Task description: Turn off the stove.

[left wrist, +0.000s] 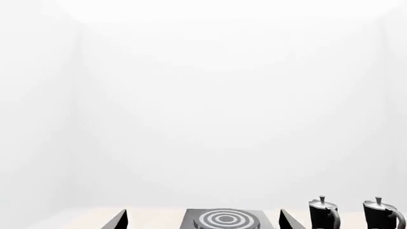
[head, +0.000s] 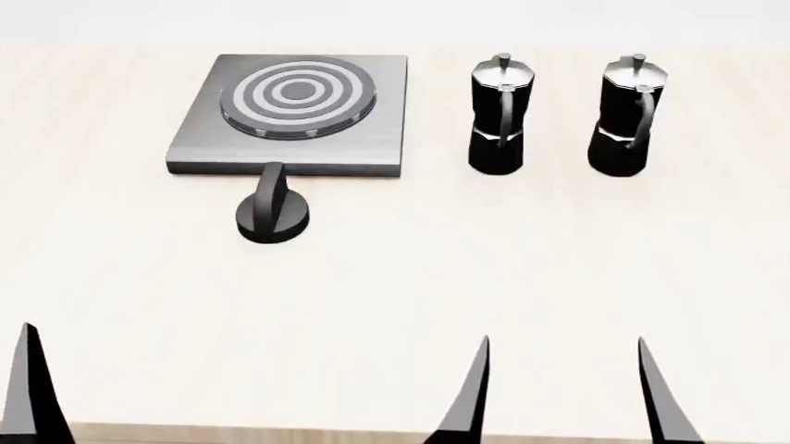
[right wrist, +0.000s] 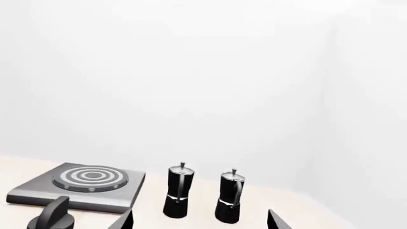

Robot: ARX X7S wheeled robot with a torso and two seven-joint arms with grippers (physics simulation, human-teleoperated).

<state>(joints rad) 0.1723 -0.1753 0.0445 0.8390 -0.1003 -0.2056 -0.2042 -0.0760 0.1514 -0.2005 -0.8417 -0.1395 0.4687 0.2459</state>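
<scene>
The stove [head: 370, 129] is a grey square plate with a ringed burner [head: 296, 92], lying at the table's far left. Its black ridged knob [head: 274, 215] sits on the table just in front of the plate, ridge pointing away from me. My right gripper [head: 564, 388] hovers open near the table's front edge, well short of the knob and to its right. Of my left gripper only one finger [head: 31, 388] shows at the front left. In the left wrist view the left gripper [left wrist: 202, 220] is open, facing the stove [left wrist: 224, 218]. In the right wrist view the right gripper [right wrist: 200, 219] is open, with the knob [right wrist: 54, 217] off to one side.
Two black-and-silver moka pots [head: 500, 116] [head: 630, 116] stand upright to the right of the stove, side by side. The light wooden table [head: 395, 296] stretches between the knob and my grippers. White walls lie behind the table.
</scene>
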